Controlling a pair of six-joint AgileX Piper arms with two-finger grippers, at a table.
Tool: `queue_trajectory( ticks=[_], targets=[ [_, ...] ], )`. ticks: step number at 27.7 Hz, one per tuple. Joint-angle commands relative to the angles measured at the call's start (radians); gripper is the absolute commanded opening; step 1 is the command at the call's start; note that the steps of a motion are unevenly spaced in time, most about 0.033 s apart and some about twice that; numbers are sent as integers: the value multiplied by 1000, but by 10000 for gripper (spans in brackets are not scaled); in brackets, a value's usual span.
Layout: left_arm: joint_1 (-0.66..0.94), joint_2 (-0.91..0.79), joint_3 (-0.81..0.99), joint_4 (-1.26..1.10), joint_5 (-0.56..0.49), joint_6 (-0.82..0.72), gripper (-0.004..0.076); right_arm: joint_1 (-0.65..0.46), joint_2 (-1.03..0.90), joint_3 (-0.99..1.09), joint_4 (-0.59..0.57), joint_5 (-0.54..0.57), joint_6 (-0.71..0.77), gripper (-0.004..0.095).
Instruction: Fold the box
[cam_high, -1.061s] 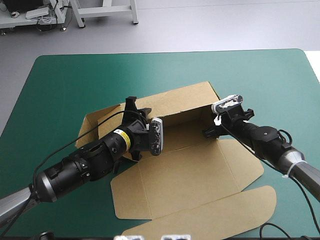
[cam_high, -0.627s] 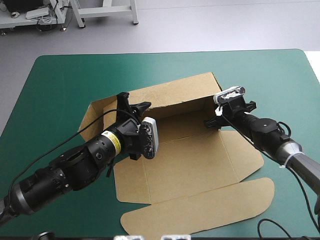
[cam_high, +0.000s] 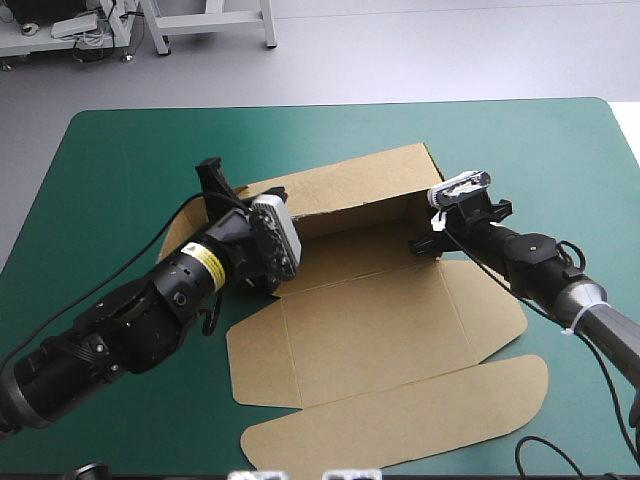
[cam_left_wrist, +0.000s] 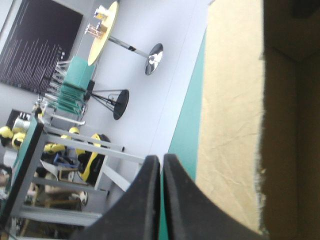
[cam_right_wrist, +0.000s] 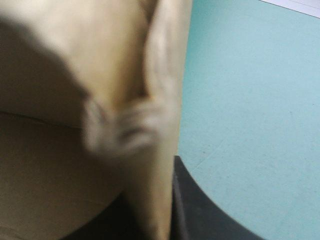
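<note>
High view takes in the whole teal-green table (cam_high: 120, 150) and the full brown box (cam_high: 370, 330), which neither wrist view does. The sheet lies around the table's middle. Its long far wall stands up, with a short wall raised at that wall's right end. The broad lid panel and its rounded flap lie flat toward the table's near edge. At the far wall's left end a side flap leans out toward the table's left edge.

From above the finger positions are hard to read, but the wrist views show them. Left wrist view has the left gripper (cam_left_wrist: 161, 167) with its black fingers pressed together in a pointed arch, nothing between them, aimed out past the table's edge. The box's raised wall stands just beside the fingers, and I cannot tell whether it touches them.

Right wrist view has the right gripper (cam_right_wrist: 152, 200) pinching board. A wall's edge runs down between the two black fingers, one on the box's inner side and one on the outer side over the table. Seen from above, that grip sits at the far wall's right end.
</note>
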Motion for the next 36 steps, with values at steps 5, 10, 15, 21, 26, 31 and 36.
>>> queue_trajectory(
  ticks=[5,10,15,21,26,31,36],
  targets=[
    [356,26,-181,-519,46,255,18,-6,-38,-73,-103,152,2,-18],
    [810,59,-223,-1200,155,584,18,-17,-38,-156,-290,284,214,-18],
    [1106,81,-221,-1487,317,654,16,-80,-38,-243,-508,433,530,-18],
    [1246,119,-217,-1603,427,654,15,-173,-36,-373,-599,700,736,-18],
    [1251,142,-217,-1585,438,654,13,-187,-36,-461,-742,866,911,-16],
    [1251,146,-217,-1585,391,654,11,-185,-35,-493,-930,894,1130,-16],
    [1251,146,-217,-1589,388,654,6,-185,-14,-495,-1032,945,1225,-16]
  ],
)
